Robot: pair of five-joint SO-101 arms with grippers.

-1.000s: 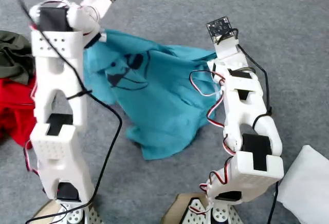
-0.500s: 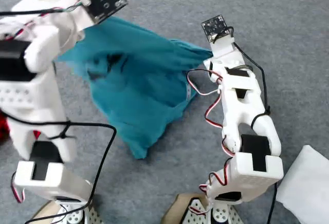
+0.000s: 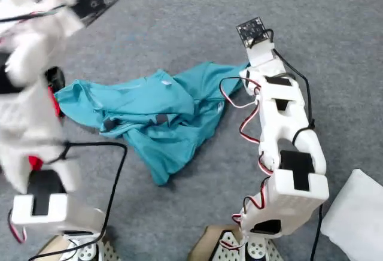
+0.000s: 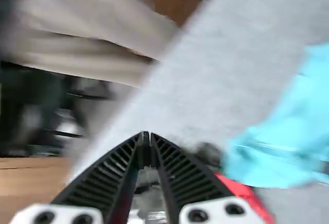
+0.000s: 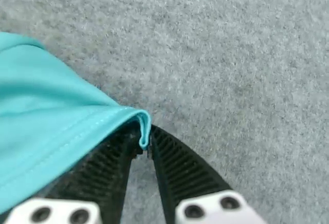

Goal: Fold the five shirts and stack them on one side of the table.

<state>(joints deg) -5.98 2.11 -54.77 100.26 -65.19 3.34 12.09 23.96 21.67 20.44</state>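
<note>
A teal shirt lies crumpled on the grey table, left of centre. My right gripper is shut on a folded hem of that teal shirt, low over the table at the shirt's right corner. My left arm stands raised at the left side. My left gripper has its fingers together with nothing between them, and it is off to the side of the teal shirt. A red cloth lies at the shirt's left end.
A white cloth lies at the table's front right corner. The right arm stretches from the front edge toward the centre. Open grey tabletop lies behind and to the right of the shirt.
The left arm swung up and to the left. The teal shirt, held up and spread before, has dropped into a crumpled heap on the table. The right gripper kept its hold.
</note>
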